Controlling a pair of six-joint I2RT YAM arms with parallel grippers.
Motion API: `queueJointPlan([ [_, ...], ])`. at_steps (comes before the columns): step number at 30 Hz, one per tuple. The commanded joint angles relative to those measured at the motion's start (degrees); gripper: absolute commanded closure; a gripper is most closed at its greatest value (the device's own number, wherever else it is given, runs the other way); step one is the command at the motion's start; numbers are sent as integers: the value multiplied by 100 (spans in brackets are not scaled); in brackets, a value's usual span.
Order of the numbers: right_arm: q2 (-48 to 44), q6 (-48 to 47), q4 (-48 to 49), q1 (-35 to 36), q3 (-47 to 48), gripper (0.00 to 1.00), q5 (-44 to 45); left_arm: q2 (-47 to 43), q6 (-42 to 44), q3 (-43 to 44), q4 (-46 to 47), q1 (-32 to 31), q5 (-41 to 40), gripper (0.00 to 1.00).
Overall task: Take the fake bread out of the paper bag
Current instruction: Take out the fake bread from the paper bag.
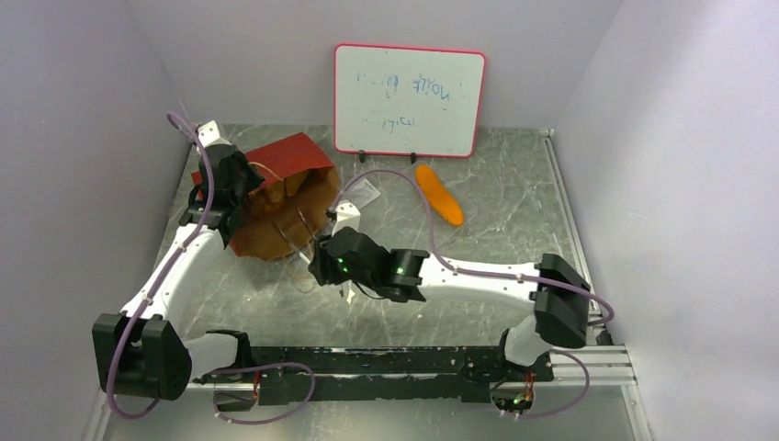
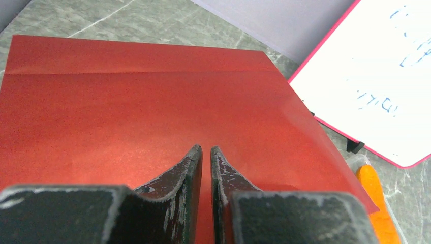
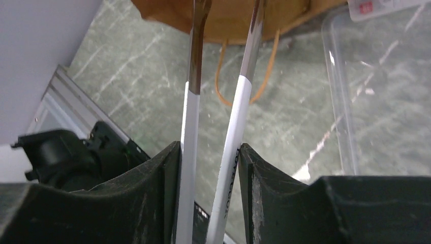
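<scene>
Left arm reaches upper left, left gripper [image 2: 206, 152] nearly closed over the red paper bag [image 1: 276, 163]. Right gripper [image 3: 209, 152], mid-frame, clamps white-handled tongs [image 3: 237, 127] at the bag's mouth. Orange baguette [image 1: 439, 194] lies centre-right; whiteboard [image 1: 409, 101] scrawl unreadable.

Enclosure: three plain pale lavender-grey walls, one at the back [image 1: 257, 55], one at the left [image 1: 64, 184] and one at the right [image 1: 680, 184]. All three are matte and unmarked.

Work surface: a grey-green marble-patterned tabletop [image 1: 514, 220] with white veining and a slight sheen. A silver aluminium strip [image 1: 571, 211] runs along its right edge. A ribbed aluminium rail [image 1: 588, 363] lies across the near edge.

Furnishing: a rectangular whiteboard with a pink-red frame [image 1: 409, 99] leans against the back wall on small black feet [image 1: 365, 154]. It carries faint blue handwriting, illegible.

Lighting: even and diffuse, with only soft shadows.
</scene>
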Motion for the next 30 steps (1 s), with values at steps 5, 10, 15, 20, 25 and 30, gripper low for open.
queueJointPlan([
  [5,976,-165,915,-627,825,57,-428,-312,-74,-165,-61,-130,244,93],
  [10,1556,-200,931,-800,1371,56,-666,-377,-102,-177,-95,-151,309,93],
  [15,2017,-166,866,-961,1755,55,-770,-428,-104,-203,-95,-174,335,93],
  [20,2310,-83,906,-1134,1943,54,-940,-428,-68,-211,-86,-178,344,93],
  [25,2514,-55,914,-1223,2124,54,-981,-435,-51,-218,-61,-184,361,93],
  [30,2665,-16,971,-1314,2239,54,-1034,-420,-41,-247,-32,-187,392,93],
])
